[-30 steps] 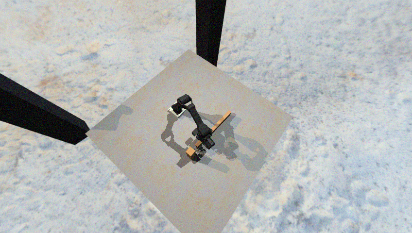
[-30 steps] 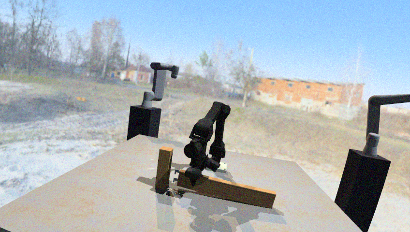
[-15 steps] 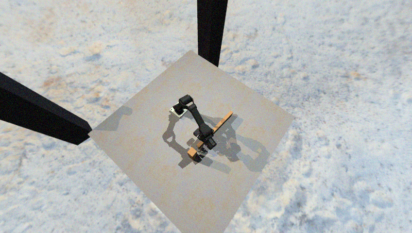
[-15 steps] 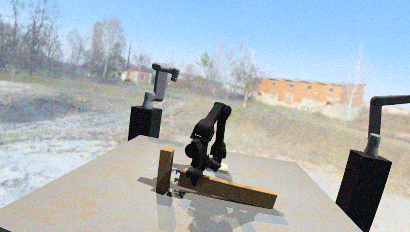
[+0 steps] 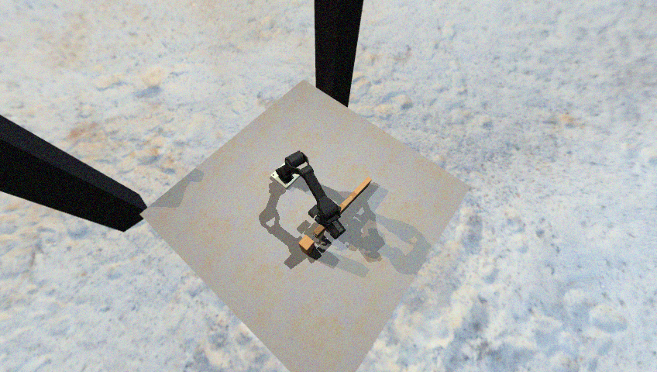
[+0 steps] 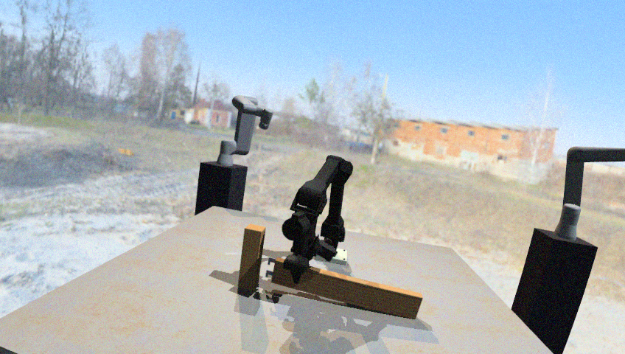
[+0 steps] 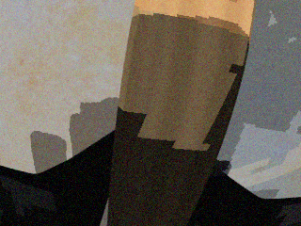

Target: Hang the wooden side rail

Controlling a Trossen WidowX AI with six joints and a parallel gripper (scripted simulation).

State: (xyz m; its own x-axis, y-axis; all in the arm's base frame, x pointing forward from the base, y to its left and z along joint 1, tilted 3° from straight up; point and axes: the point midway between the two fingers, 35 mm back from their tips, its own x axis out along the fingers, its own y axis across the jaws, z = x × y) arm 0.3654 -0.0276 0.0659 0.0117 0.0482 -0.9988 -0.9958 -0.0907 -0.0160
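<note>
Rail (image 6: pixel 346 289) in the grip: hand (image 6: pixel 294 268) is clamped on the wooden side rail near its hooked end, fingers pinching it across its width, as the wrist view shows with the wood running straight out between the dark finger bodies. Hooked end is raised off the worktop (image 6: pixel 131 298) and sits just beside the headboard post (image 6: pixel 251 258), a small gap showing between them in the exterior view. Far end of the rail rests low on the worktop, well off to the right in that view. Steel hooks (image 6: pixel 269 265) show only as small dark bits at the rail's end; whether they have entered the slot is too small to tell, probably not yet seated. Pins inside the slot are hidden.

Step in hand, as I judge it: approach and insertion, hooks lined up with the post's slot. Next move calls for pushing the raised end into the slot, then lowering so both hooks drop onto the pins, far end kept down. Release and retreat come after that.
</note>
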